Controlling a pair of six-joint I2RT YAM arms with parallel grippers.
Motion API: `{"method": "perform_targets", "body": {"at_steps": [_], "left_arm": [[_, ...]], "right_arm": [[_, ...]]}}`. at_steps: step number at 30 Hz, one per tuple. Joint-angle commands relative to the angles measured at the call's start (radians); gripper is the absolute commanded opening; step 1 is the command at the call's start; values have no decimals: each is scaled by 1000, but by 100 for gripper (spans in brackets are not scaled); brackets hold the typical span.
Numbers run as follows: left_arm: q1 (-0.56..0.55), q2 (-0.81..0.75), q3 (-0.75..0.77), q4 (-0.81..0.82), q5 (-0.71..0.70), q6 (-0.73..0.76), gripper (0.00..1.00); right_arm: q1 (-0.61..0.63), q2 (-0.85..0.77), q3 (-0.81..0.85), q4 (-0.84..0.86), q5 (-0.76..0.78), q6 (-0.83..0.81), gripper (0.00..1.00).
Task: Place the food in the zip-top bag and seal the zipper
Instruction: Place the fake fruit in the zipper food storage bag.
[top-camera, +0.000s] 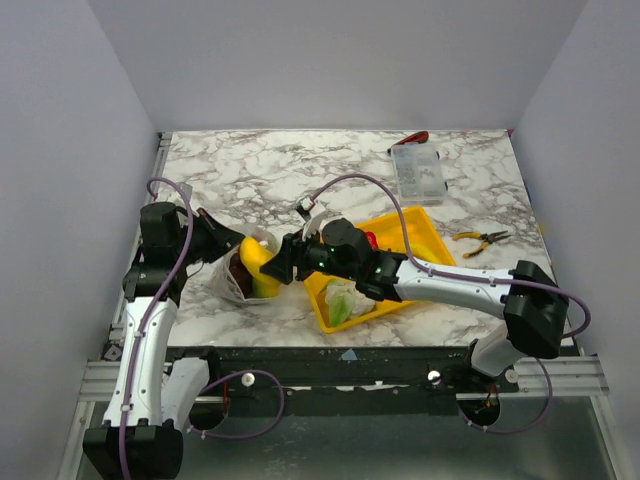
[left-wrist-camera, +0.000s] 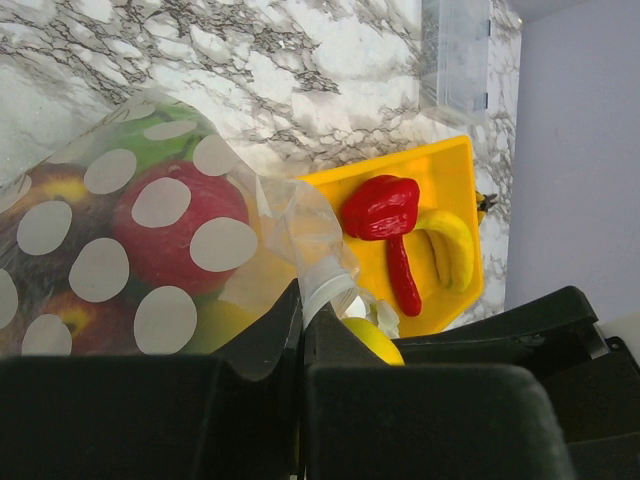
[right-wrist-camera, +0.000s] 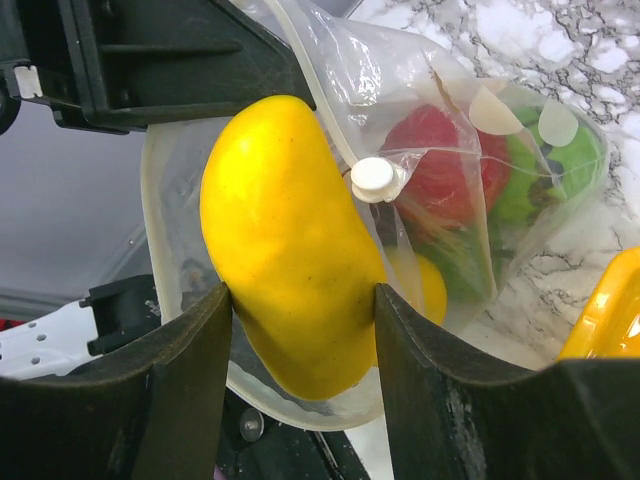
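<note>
Loading step, top and wrist views. The left gripper (left-wrist-camera: 302, 335) was closed flat on a fold of film at the mouth of the zip-top bag (left-wrist-camera: 150, 230), holding that mouth up and open toward three o'clock. The bag lay at nine o'clock of the yellow tray (top-camera: 425, 228) and already contained red, green and dark pieces. The right gripper (right-wrist-camera: 300, 300) was clamped at middling width on a yellow toy mango (right-wrist-camera: 285, 240), one finger on each flank. It held the mango at the bag's mouth, partly inside the rim, where the zipper (right-wrist-camera: 152, 210) stood unsealed. A red pepper (left-wrist-camera: 385, 215) and a banana (left-wrist-camera: 450, 245) lay in the tray, with a pale green-and-white piece (top-camera: 340, 302), perhaps the cauliflower, at its six o'clock end. A clear compartment box (top-camera: 418, 172) sat at twelve o'clock of the tray and pliers (top-camera: 480, 240) at three o'clock, both outside the task. By judgement, filling was about half complete. The next move called for pushing the mango deeper toward nine o'clock and releasing it clear of the rim, while the left grip kept the mouth from collapsing.
</note>
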Motion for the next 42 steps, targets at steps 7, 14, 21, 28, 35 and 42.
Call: {"method": "perform_targets", "body": {"at_steps": [7,14,21,28,35,42], "left_arm": [[5,-13,5,35,61,-50,0],[5,-20,21,4,23,-24,0],[5,-21,27,-10,-24,3,0],[4,-12,38,-15,-60,27,0],[5,-18,40,-21,-66,38,0],[5,-17,47,-30,-70,52,0]], "right_arm": [[14,50,12,21,102,26,0],[16,112,90,-72,80,8,6],[16,109,116,-132,62,-27,38],[16,108,117,-125,-111,-67,56],[16,30,100,-190,48,-58,62],[14,-54,62,-301,215,-94,66]]}}
